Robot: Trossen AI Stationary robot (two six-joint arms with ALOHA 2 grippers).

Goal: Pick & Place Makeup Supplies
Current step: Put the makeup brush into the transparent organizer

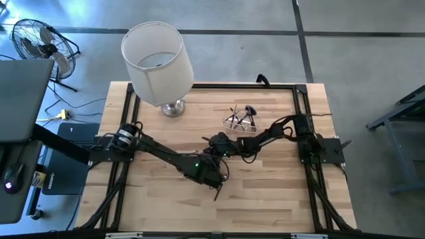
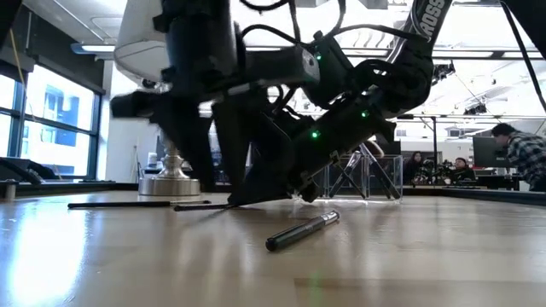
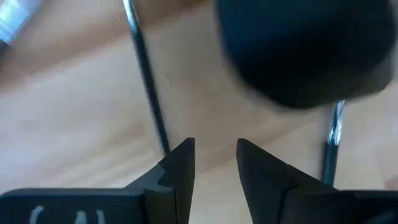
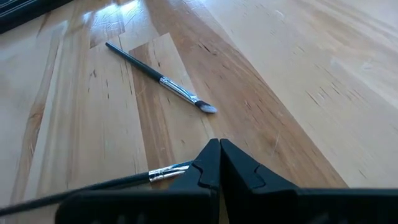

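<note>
1. Clear cup (image 1: 240, 121) stands on the tabletop (image 1: 279, 192) toward the far edge, right of the lamp (image 1: 159, 63); a few brushes (image 1: 247, 114) stand tilted in it, count not readable.
2. Left claw (image 3: 214, 163) is down at mid-tabletop, fingers parted, nothing between them; bare wood shows in the gap.
3. Its wrist view shows a thin dark brush (image 3: 146, 78) beside one finger and a second brush (image 3: 333, 140) with silver ferrule on the other side, partly hidden by a dark blurred mass.
4. Right claw (image 4: 219, 163) is clenched, just beside the left one; whether it pinches anything I cannot tell. A silver-ferruled brush (image 4: 127, 179) lies touching or just behind its tips.
5. Another brush (image 4: 163, 81) lies apart on the wood.
6. Low view: dark pencil (image 2: 303, 230) lies alone in front; arms hide the tabletop's middle.
</note>
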